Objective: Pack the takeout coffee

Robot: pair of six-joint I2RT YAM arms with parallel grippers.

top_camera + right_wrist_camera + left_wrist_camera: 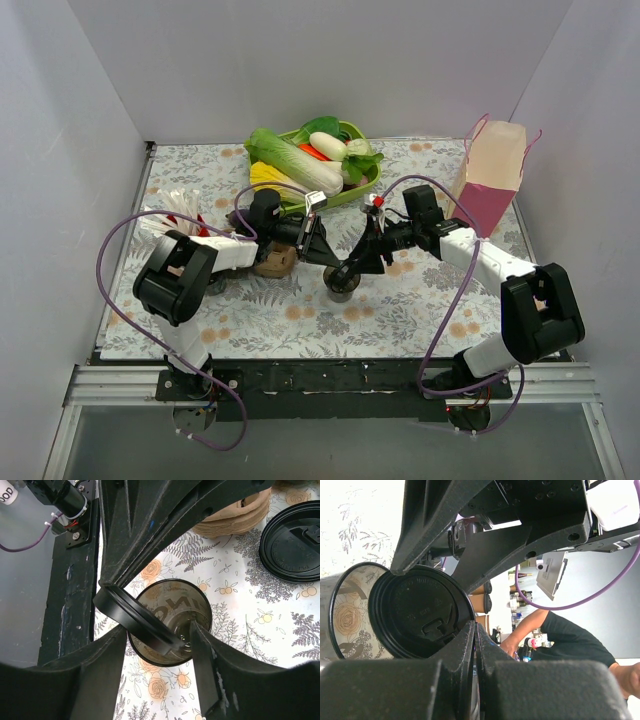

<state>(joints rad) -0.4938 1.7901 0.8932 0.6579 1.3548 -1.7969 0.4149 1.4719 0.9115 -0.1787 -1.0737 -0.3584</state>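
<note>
Left tool (474,630): narrow; the jaws pinch the edge of the round black plastic lid (420,612) and hold it tilted, one edge low over the cup mouth, not seated.
Right tool (159,640): part-open; one finger stands at each side of the held lid, above the small dark disposable cup (172,605), and the pads do not touch the cup wall.
Cup location: upright on the floral-print table (240,610), near its middle, close to the brown moulded-cardboard carrier (235,515); the mouth is open.
Contents: cannot tell. The right wrist view shows a glossy bottom, so treat the cup as possibly holding liquid and keep it vertical.
Weight: judged light; a moderate grip should be enough.
Stiffness: thin wall, likely soft while unlidded. Over-clamping could push the mouth out of round and stop the lid from snapping on.
Surface: smooth and probably slippery; the taper favours slipping downward out of a loose grip.
Hold point: opposite sides of the wall, high up near the rolled rim where the cup is stiffest, leaving the rim itself free for the lid.
Lid handling: thin and flexible. Held by one edge it may pivot; level it before pressing and press evenly around the rim.
Spare item: second round black lid (295,540), flat on the table beside the carrier, apart from the cup.
</note>
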